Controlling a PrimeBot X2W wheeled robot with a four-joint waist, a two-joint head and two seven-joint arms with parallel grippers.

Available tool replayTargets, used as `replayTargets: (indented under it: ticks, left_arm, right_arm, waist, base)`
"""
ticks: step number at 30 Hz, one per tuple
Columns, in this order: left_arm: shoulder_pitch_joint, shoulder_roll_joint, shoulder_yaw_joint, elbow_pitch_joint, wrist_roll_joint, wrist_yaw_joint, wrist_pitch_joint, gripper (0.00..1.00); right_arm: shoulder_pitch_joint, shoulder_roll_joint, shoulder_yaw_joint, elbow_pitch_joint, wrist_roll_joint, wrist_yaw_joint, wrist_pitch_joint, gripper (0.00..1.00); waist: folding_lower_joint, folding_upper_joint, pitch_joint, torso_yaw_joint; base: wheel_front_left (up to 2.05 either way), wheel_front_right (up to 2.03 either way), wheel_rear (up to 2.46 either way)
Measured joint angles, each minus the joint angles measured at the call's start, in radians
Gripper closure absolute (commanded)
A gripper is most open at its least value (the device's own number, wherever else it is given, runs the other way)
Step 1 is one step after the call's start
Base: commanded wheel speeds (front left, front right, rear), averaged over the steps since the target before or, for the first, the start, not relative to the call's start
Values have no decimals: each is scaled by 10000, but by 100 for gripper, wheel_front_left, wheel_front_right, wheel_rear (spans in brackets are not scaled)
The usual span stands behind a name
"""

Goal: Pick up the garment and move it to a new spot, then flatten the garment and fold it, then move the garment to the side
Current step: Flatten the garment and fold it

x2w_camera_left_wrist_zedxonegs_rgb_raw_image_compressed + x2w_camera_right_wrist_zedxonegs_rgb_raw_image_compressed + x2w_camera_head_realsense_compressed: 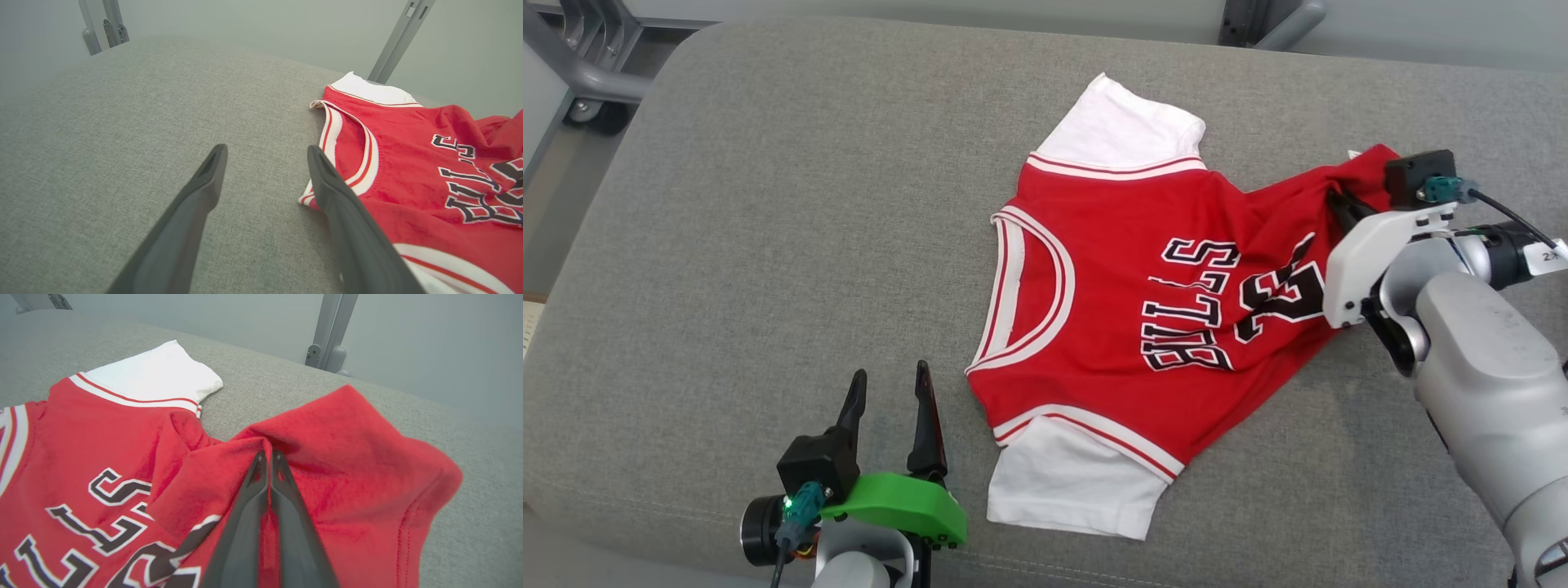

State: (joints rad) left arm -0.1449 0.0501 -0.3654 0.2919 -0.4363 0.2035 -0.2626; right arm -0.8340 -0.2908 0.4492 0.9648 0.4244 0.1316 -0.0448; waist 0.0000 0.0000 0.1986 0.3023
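The garment (1127, 318) is a red jersey with white sleeves and black lettering, spread on the grey cushion (768, 245). Its hem end at the right is bunched and lifted. My right gripper (1339, 204) is shut on that bunched red cloth. In the right wrist view the two fingers (267, 457) meet with a pinch of the garment (347, 457) between them. My left gripper (888, 388) stands open near the cushion's front edge, left of the jersey's collar. In the left wrist view the left gripper (265, 157) holds nothing, and the garment (416, 171) lies beside its right finger.
Grey metal frame legs (580, 65) stand behind the cushion at the far left and another leg (1274, 20) right of centre. The cushion's front edge runs just below my left gripper. Bare cushion stretches left of the jersey.
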Motion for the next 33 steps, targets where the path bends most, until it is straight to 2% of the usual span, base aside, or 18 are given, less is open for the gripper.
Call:
replayTargets:
  ticks: [5, 10, 11, 12, 19, 27, 33]
  left_arm:
    - [-1, 2, -13, 13, -8, 33, 0, 0]
    - [0, 2, -35, 52, -17, 36, 0, 0]
    - [0, 2, -33, 58, -17, 50, 0, 0]
    - [1, 2, -36, 59, -17, 52, 0, 0]
    - [58, 0, -6, 98, 8, 71, 0, 0]
    - [128, 0, -71, 63, 17, 69, 0, 0]
    - [114, 0, -81, 73, 59, 27, 0, 0]
  right_arm:
    - [-94, 535, 437, -23, 107, -2, -88, 100]
    - [221, 1076, 1597, -257, 537, 0, -44, 100]
    - [322, 1135, 1766, -297, 650, 0, -119, 72]
    - [364, 1139, 1912, -324, 721, 0, -224, 0]
    - [430, 842, 1848, -614, 1507, -2, -1530, 0]
    - [820, 67, 21, -205, 2025, -2, -2125, 0]
    - [1197, 349, -520, 700, 2290, -8, -2098, 0]
  waist:
    - [0, 0, 5, 61]
    - [0, 0, -31, 54]
    - [0, 0, -41, 33]
    - [0, 0, -50, 8]
    - [0, 0, -186, -278]
    - [0, 0, -310, -492]
    - [0, 0, -131, -451]
  base:
    - [0, 0, 0]
    - [0, 0, 0]
    - [0, 0, 0]
    - [0, 0, 0]
    - [0, 0, 0]
    - [0, 0, 0]
    - [0, 0, 0]
